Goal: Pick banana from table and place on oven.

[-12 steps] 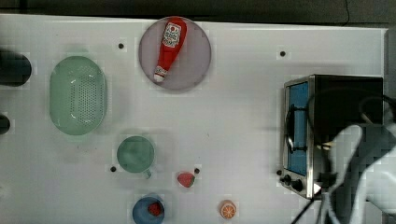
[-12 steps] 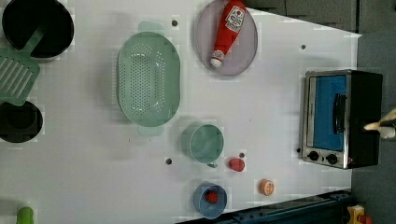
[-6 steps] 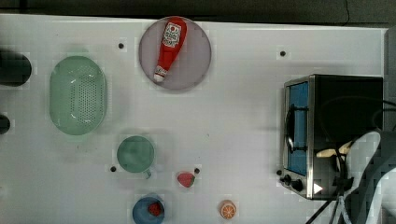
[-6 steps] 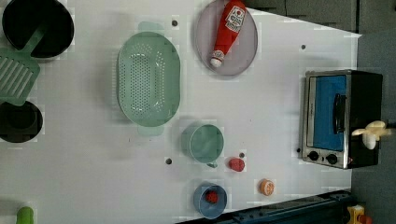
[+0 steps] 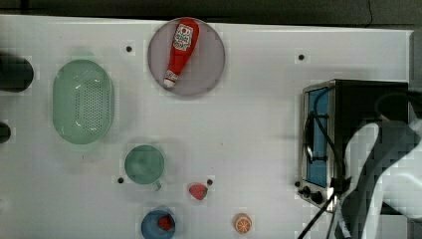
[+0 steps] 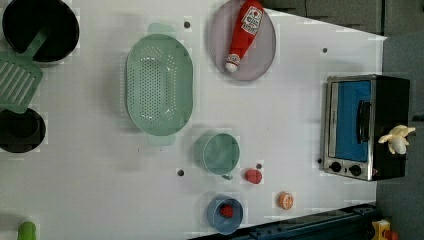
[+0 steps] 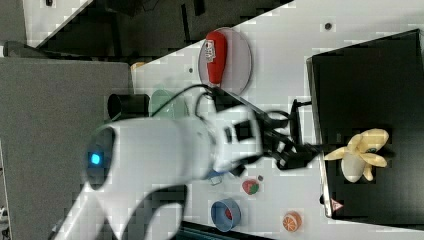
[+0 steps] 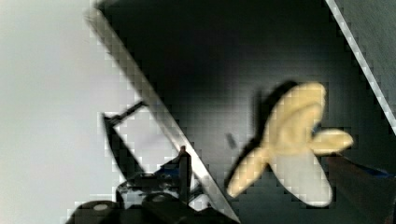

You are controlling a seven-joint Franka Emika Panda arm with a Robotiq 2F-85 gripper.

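Black metal carries the prize now — the banana (image 7: 359, 156) lies on the oven (image 7: 370, 90) top, near its front edge in the right view. Just off that edge, on the right view's left, the gripper (image 7: 300, 150) hangs with jaws spread wide, holding nothing. The placing looks done — only backing the arm away seems left.

The banana (image 6: 397, 139) lies on the oven (image 6: 367, 127) at the table's (image 6: 300, 115) edge.
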